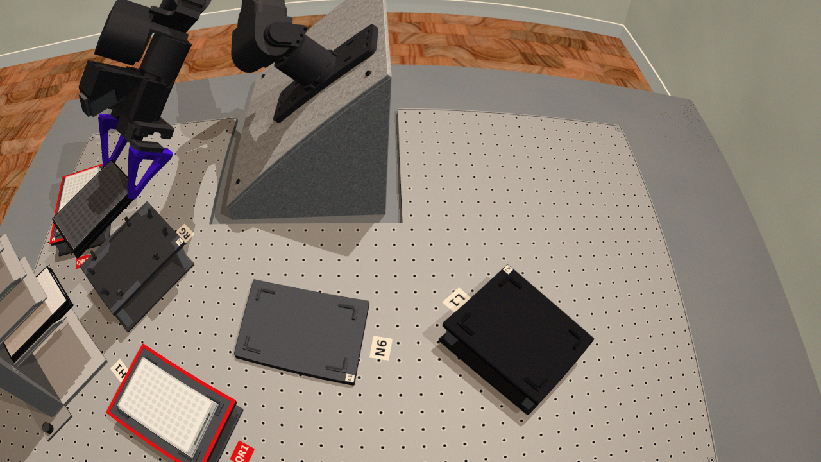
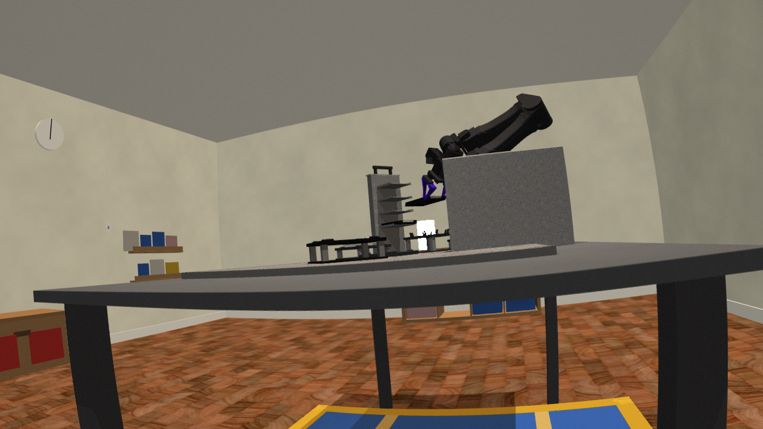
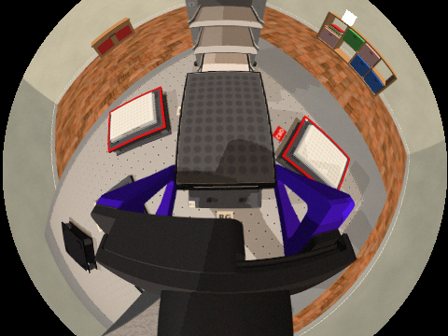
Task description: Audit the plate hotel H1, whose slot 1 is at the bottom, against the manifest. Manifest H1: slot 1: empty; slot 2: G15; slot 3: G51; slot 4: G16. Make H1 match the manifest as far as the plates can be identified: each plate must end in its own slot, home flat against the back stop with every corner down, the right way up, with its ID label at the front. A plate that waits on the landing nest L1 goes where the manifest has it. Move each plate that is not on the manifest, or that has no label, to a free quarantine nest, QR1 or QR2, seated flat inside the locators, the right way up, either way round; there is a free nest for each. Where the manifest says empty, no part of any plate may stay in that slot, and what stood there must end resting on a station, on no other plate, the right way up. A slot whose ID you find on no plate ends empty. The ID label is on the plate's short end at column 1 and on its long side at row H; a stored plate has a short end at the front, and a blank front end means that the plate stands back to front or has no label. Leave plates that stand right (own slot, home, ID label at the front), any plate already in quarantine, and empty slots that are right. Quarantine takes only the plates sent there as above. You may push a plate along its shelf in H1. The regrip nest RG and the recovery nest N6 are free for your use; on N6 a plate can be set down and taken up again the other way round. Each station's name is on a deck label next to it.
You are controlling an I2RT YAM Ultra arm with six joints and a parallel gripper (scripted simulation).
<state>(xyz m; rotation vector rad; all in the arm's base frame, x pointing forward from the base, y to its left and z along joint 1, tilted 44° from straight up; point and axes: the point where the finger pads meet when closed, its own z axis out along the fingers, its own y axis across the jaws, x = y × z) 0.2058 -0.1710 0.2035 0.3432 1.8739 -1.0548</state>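
My gripper (image 1: 120, 179) (image 2: 435, 198) (image 3: 226, 175) is shut on a black plate (image 1: 92, 206) (image 2: 421, 202) (image 3: 224, 121), wells up, by its long sides near one short end. It hangs above and between RG and QR2; no label is readable on it. The hotel H1 (image 2: 375, 213) (image 3: 226, 30) stands beyond the plate's far end. A plate with a black edge and light top (image 1: 51, 301) lies on a low shelf there; its label is not visible. White plates sit on QR1 (image 1: 185, 375), plate (image 1: 163, 405) (image 3: 133, 117), and on QR2 (image 3: 327, 137), plate (image 3: 319, 156).
The regrip nest RG (image 1: 135, 258), with upright pegs, is empty beside QR2. The grey nest N6 (image 1: 301, 333) and black landing nest L1 (image 1: 516, 339) (image 3: 78, 246) hold no plate. The arm's wedge base (image 1: 315, 154) rises behind RG and N6.
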